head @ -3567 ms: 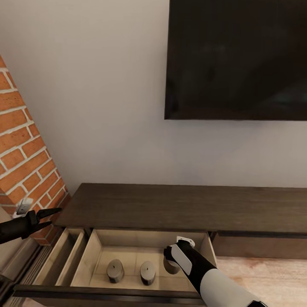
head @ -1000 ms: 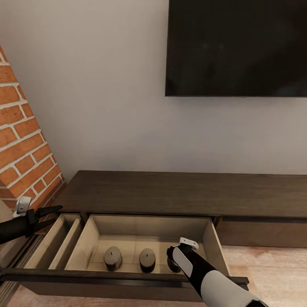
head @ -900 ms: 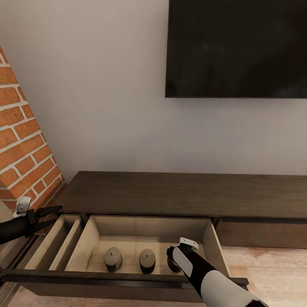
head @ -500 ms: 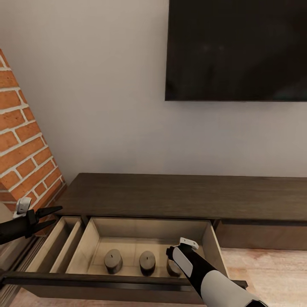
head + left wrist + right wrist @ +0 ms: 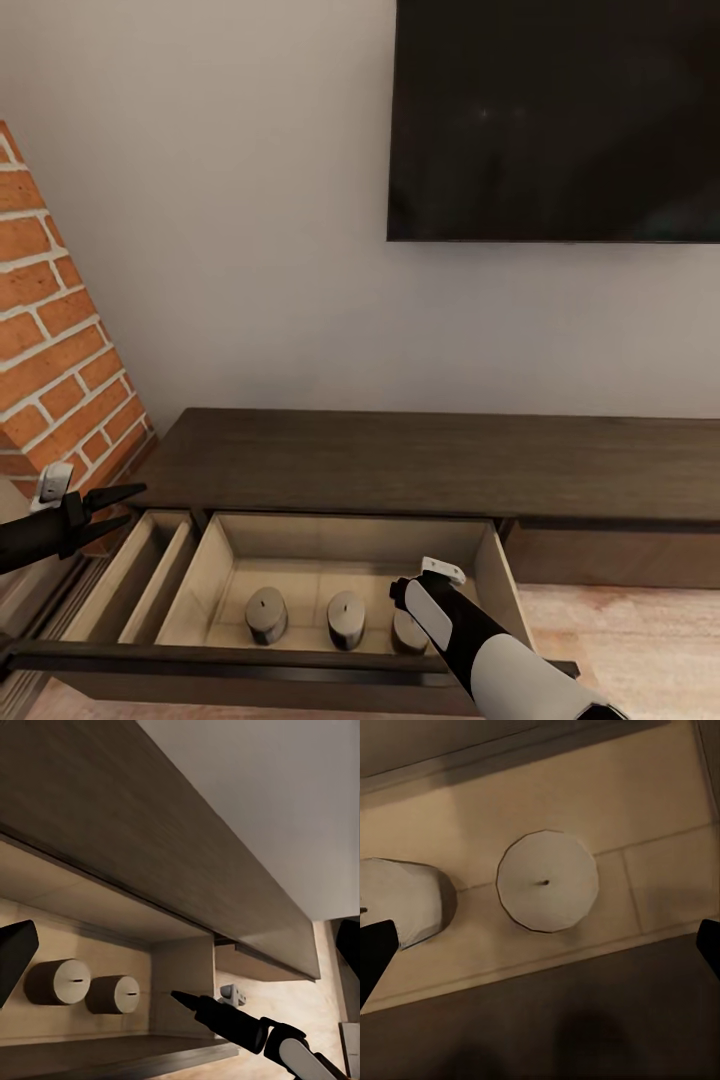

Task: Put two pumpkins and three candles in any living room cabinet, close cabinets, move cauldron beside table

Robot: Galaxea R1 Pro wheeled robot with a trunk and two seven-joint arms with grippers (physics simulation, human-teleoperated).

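Hovering right gripper (image 5: pixel 540 937): my fingers spread wide over a candle (image 5: pixel 547 880).
Left gripper (image 5: pixel 108 508): parted, holding nothing.
Drawer (image 5: pixel 228 570): open, three candles inside.

Soft, even, dim light; slightly blurry renders, faint shadows.

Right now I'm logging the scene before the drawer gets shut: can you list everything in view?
Candles: three, cream, standing in a row in the open drawer.
Cabinet: one, dark brown, against the wall, drawer pulled out.
Television: one, black, on the wall above the cabinet.
Brick wall: one, red, at the left.
Floor: pale wood, at the lower right.
Left tool: black, open, beside the cabinet's left end.
Right tool: open, above the right-hand candle.
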